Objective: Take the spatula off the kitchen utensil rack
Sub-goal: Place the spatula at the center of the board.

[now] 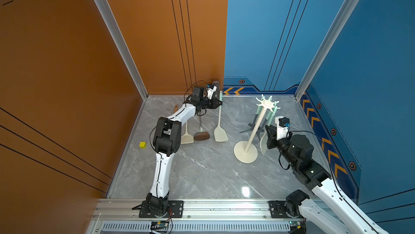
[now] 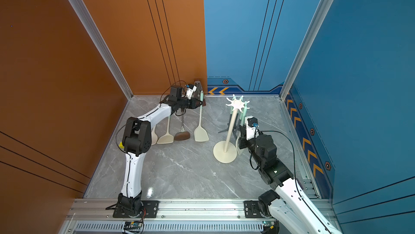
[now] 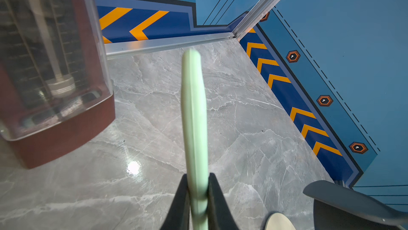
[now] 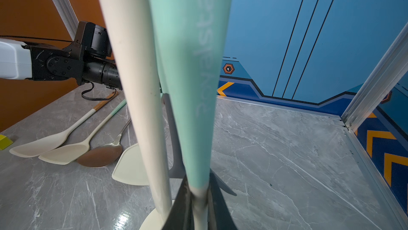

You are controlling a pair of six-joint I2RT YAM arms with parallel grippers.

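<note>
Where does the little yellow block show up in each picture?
In a top view: yellow block beside the left arm's elbow.
In a top view: yellow block half hidden behind that elbow.
Left wrist: not in it.
Right wrist: yellow block beside the spatulas.
Shared landmark: orange arrows.

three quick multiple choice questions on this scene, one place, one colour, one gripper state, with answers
1. Where is the yellow block?
A) on the table near the orange wall
B) on a shelf
C) in a bowl

2. The spatula handle in the left gripper is:
A) black
B) mint green
C) red

3. The right gripper is:
A) wide open
B) shut on the yellow block
C) shut on a second spatula's handle beside the kitchen utensil rack

Answers:
1. A, it lies on the grey surface close to that wall.
2. B, the jaws clamp a pale green handle.
3. C, the jaws pinch the handle next to the rack's pole.
</note>
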